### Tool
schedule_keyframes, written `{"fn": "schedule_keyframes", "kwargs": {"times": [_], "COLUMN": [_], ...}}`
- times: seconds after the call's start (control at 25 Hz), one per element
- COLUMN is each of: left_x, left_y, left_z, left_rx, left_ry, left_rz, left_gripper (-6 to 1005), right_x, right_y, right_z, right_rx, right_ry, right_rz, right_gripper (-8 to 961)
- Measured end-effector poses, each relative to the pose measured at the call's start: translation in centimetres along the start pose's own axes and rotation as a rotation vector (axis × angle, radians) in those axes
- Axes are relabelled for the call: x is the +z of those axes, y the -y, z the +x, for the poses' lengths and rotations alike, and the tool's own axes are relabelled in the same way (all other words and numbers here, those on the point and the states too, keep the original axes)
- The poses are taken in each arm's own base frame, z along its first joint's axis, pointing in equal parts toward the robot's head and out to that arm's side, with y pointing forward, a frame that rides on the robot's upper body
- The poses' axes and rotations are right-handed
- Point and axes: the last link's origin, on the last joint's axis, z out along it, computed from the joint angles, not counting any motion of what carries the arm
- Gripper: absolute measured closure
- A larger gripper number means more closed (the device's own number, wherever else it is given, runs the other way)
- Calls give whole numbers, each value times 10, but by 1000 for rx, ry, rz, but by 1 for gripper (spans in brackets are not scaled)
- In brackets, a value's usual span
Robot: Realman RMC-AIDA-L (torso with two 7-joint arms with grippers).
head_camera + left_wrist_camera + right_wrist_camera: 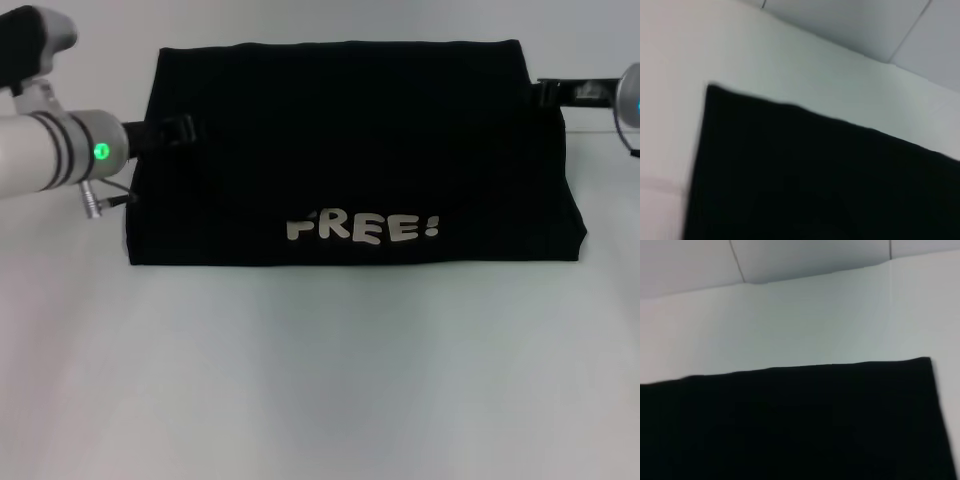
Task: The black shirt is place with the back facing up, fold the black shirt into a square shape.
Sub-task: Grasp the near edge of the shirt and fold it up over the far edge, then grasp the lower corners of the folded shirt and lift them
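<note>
The black shirt (pixel 350 150) lies on the white table (pixel 320 380) as a wide rectangle, with off-white "FREE!" lettering (pixel 362 228) near its front edge. My left gripper (pixel 172 131) is at the shirt's left edge, about a third of the way down from the far edge. My right gripper (pixel 545 94) is at the shirt's right edge near the far corner. Both grippers merge with the dark cloth. The left wrist view shows a far corner and edge of the shirt (pixel 815 180). The right wrist view shows the other far corner (pixel 805 425).
White table surface runs in front of the shirt and on both sides. The wrist views show a pale wall with panel seams (pixel 790 260) beyond the table's far edge.
</note>
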Motion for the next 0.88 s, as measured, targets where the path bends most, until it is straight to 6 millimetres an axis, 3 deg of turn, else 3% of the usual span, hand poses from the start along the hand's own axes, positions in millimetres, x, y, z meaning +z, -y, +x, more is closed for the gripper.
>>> {"fn": "schedule_keyframes", "kwargs": {"times": [0.08, 0.2, 0.44, 0.56, 0.72, 0.88], "left_x": [-11, -32, -69, -75, -73, -67], "left_y": [10, 24, 49, 62, 68, 70], "left_z": [-1, -6, -20, -28, -36, -41], "left_rx": [-122, -289, -324, -296, -260, -227], "left_ry": [40, 122, 170, 206, 216, 212], "left_rz": [-34, -105, -199, -151, -113, -94], "left_gripper": [800, 726, 531, 411, 342, 345], "right_x": [-8, -23, -40, -48, -54, -59], "right_y": [0, -1, -1, 4, 12, 17], "right_z": [-5, -11, -13, -14, -10, -5], "right_rx": [37, 81, 177, 208, 239, 247], "right_ry": [-23, -74, -153, -165, -175, -198], "right_rz": [-45, -112, -182, -207, -218, -229], "right_gripper": [861, 740, 487, 353, 159, 149]}}
